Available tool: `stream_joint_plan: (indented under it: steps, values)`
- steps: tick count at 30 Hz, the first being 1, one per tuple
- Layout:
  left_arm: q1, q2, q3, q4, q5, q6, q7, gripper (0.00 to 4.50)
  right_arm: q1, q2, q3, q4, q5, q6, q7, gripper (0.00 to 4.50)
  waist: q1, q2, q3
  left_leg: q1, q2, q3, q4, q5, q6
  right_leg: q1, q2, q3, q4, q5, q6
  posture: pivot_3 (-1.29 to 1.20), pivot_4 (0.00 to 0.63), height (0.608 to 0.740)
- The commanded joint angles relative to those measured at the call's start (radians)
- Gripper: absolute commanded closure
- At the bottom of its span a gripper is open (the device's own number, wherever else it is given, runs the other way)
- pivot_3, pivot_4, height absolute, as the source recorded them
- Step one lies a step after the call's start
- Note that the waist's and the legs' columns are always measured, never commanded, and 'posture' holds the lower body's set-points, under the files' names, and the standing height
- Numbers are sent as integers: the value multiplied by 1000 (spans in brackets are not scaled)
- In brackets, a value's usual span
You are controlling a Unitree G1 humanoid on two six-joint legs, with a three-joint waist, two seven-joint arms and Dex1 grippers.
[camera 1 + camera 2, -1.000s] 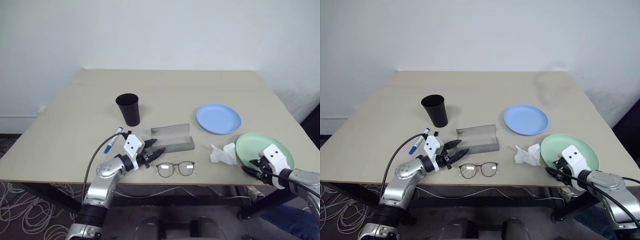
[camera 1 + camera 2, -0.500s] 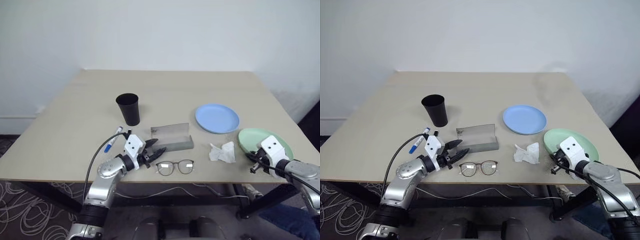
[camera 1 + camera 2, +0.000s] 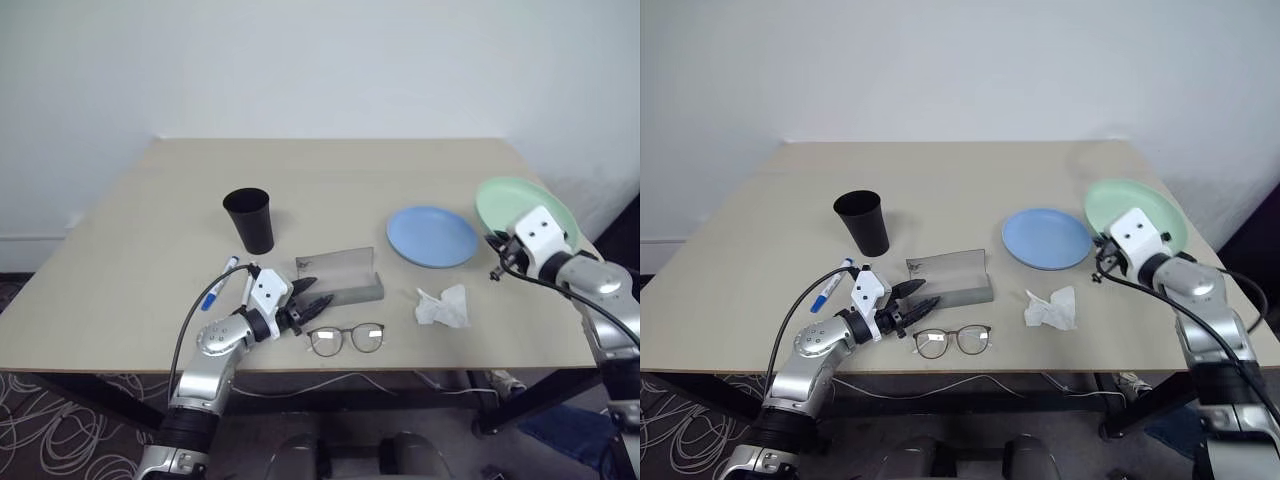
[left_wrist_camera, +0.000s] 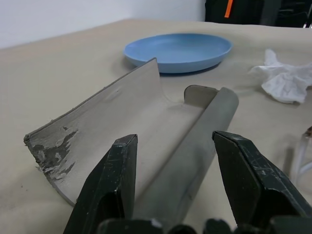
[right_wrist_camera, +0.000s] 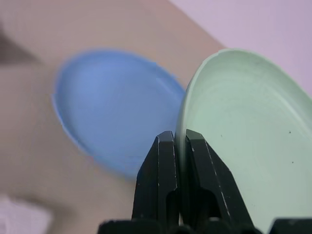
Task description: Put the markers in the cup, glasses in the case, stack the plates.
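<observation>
My right gripper (image 3: 495, 244) is shut on the rim of the mint green plate (image 3: 510, 203), which hangs tilted in the air just right of the light blue plate (image 3: 432, 236) lying on the table. In the right wrist view the fingers (image 5: 163, 161) pinch the green plate's (image 5: 243, 136) edge above the blue plate (image 5: 112, 117). My left gripper (image 3: 312, 300) stands open, low over the table, at the front of the open grey case (image 3: 342, 273). The glasses (image 3: 347, 339) lie near the front edge. A blue-capped marker (image 3: 220, 284) lies in front of the upright black cup (image 3: 249, 220).
A crumpled white tissue (image 3: 441, 305) lies between the glasses and the blue plate. The table's (image 3: 330, 180) back half is bare. The table's right edge runs close under the lifted plate.
My right gripper has shut on the green plate's rim and lifted it off the table's front right corner, up and back to beside the blue plate. The left arm stayed put.
</observation>
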Motion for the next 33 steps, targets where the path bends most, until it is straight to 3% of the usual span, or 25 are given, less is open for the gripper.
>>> stream_joint_plan:
  steps: [1,8,17,20,26,33]
  values:
    - [-36,0,5,-5,-4,-24,-2,1947,-123,39,73,117,-28,-114,104,4463,-1,0,0,0,0,0,0,0,0,0,0,0,0,0,1,0,0,740]
    - [-35,-1,12,-10,-2,-32,14,1947,-337,167,172,502,-107,-307,167,4463,1,0,0,0,-1,2,5,0,2,1,-2,0,1,1,2,0,0,740]
    - [-6,4,25,-43,-2,-31,47,1947,-473,246,202,823,-200,-447,131,4463,-9,1,-1,0,0,5,4,3,-4,1,-1,2,3,3,1,0,0,740]
    - [-2,6,27,-52,-3,-29,55,1947,-495,260,194,875,-208,-470,130,3758,-15,1,-1,0,0,6,4,4,-4,1,-1,2,4,3,1,0,0,740]
    - [-3,9,28,-55,-5,-28,60,1947,-508,270,168,892,-196,-502,141,1753,-25,2,-1,1,0,7,4,4,-4,0,-2,4,6,3,1,0,0,740]
    - [-14,8,21,-46,-5,-32,56,1947,-459,225,77,729,-77,-439,299,1753,-25,2,-1,1,0,9,4,4,-5,-1,-2,5,7,3,1,0,0,740]
